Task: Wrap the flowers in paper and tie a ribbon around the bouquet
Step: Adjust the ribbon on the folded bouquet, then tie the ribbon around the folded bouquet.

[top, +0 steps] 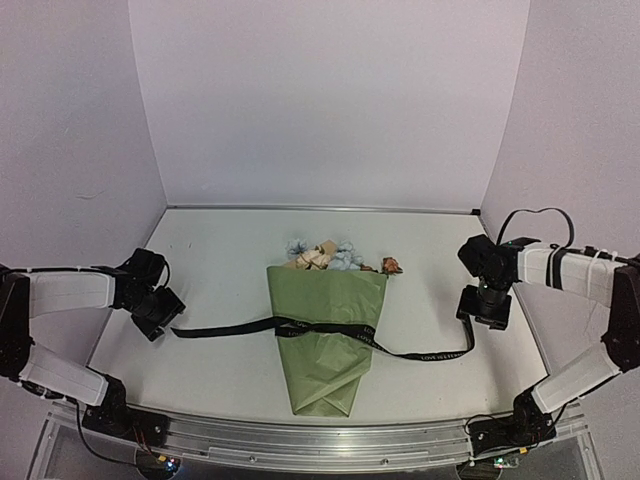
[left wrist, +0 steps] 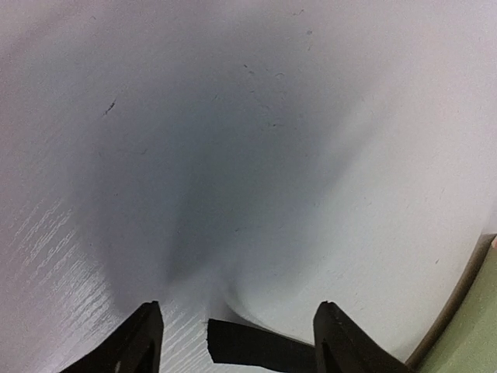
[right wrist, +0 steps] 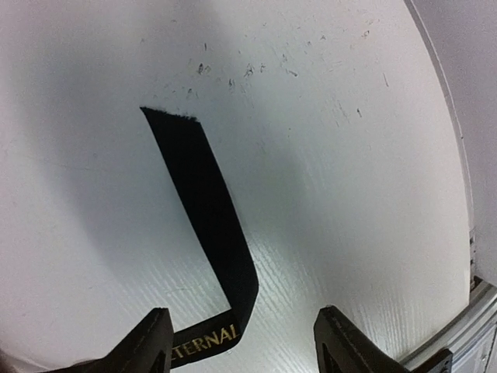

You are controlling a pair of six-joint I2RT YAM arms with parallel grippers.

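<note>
We see both sets of jaws standing apart: left gripper (left wrist: 238, 312) and right gripper (right wrist: 245, 317) each hover over 1 loose end of the ribbon (top: 230, 327) lying across the bouquet (top: 328, 300) mid-way along the table (top: 220, 250) — so we'd pinch each end squarely, then cross them snugly without dragging the bouquet sideways.

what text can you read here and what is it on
"TERNAL": pale capitals on the ribbon in the right wrist view, with the start of the word cut off.
More lettering along the ribbon in the top view: too small to read.
No other text shows.
</note>
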